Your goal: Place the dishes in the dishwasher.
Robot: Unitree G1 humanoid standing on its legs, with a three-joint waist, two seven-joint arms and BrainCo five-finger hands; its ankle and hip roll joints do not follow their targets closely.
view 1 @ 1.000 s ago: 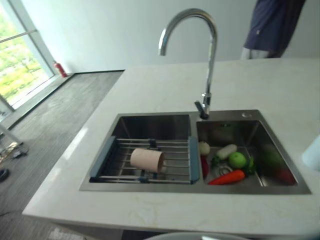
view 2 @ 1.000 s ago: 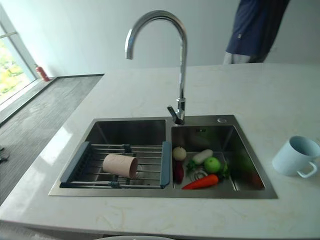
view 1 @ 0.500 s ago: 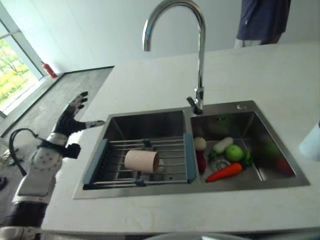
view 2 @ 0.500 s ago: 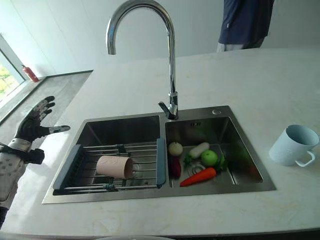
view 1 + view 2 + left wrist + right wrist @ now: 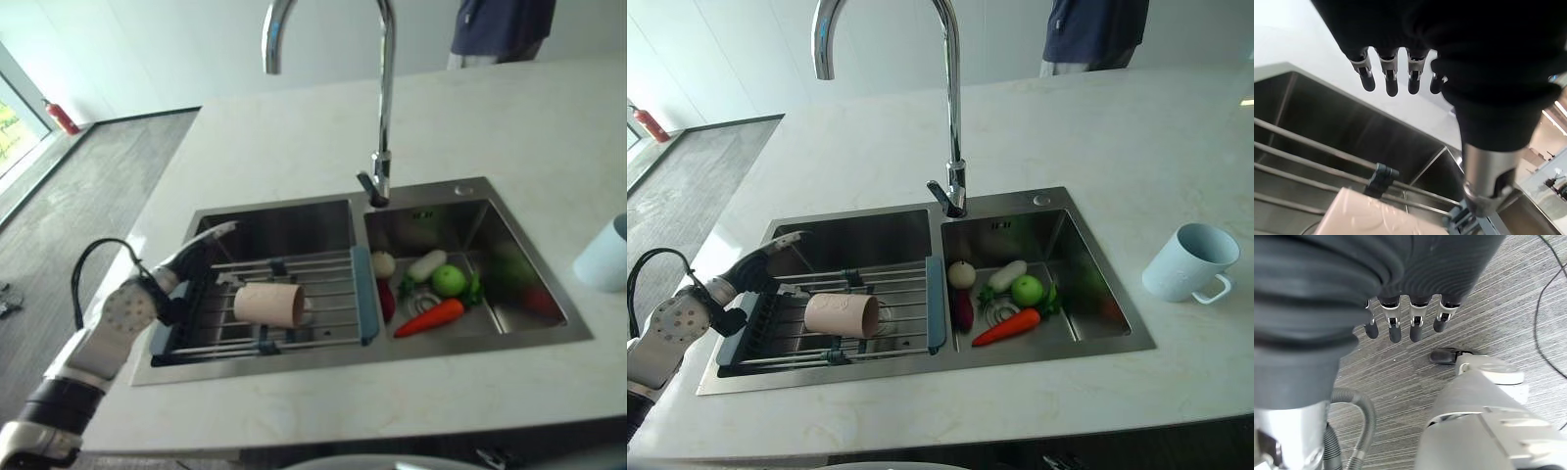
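While the left hand (image 5: 759,262) reached over the sink's (image 5: 862,227) rim with fingers straight and empty, the step looked like the approach to the pink cup (image 5: 842,314). It lay on its side on the drying rack (image 5: 911,294), apart from the fingertips, toward four o'clock. Next, fingers must lower and close around it. The right hand (image 5: 1400,318) hung relaxed above the floor (image 5: 1488,308).

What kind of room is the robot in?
Most likely a kitchen. There is a steel double sink set in a pale counter with a tall curved tap. A pink cup lies on a rack in one basin, and vegetables, among them a carrot, lie in the other.
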